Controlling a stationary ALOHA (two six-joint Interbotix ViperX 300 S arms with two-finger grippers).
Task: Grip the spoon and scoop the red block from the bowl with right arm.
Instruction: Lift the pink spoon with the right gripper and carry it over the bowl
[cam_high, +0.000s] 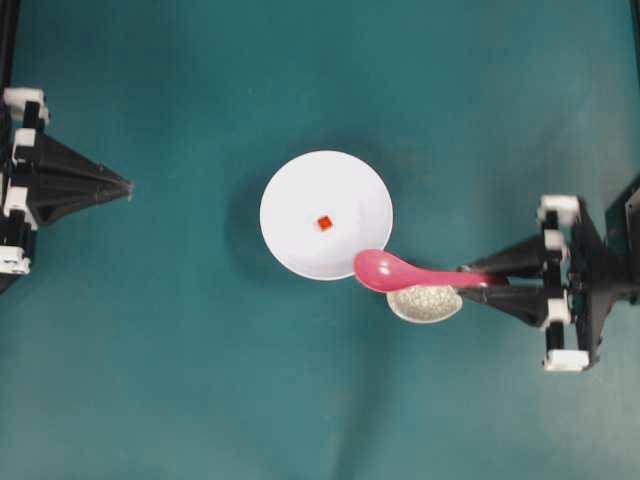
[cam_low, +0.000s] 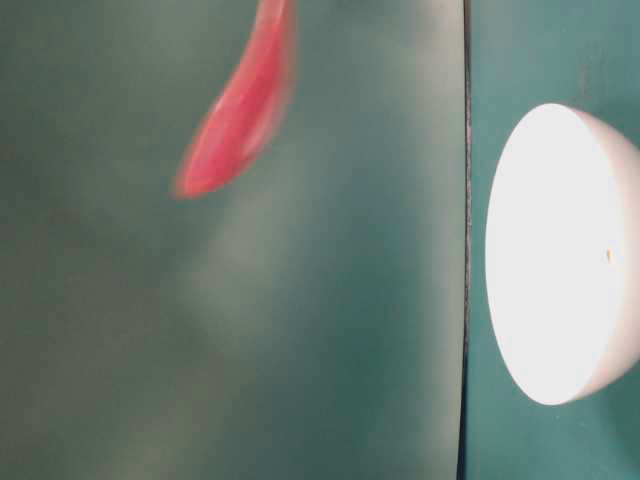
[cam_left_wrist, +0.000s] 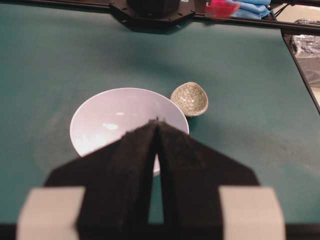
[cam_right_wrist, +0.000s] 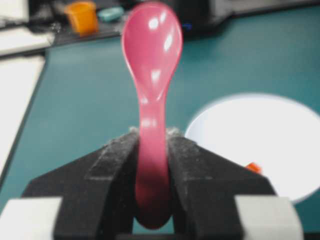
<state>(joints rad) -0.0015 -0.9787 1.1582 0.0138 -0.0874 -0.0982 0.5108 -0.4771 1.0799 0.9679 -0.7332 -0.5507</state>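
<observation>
Right gripper clamped on the handle of a pink spoon, scoop over the near rim of a white bowl. Tiny red block inside the bowl. Speckled grey dish beneath the spoon handle. Left gripper closed, well apart.

The left gripper is a matte black wedge tapering to a sharp point, with 4 white blocky fittings along its broad back edge. Its 2 black fingers have a rough, gritty surface (slightly frayed at the tips) and pale cream square blocks at their bases. The right gripper shares that build: black tapered fingers, dusty grey scuffs, white fittings at its base.
</observation>
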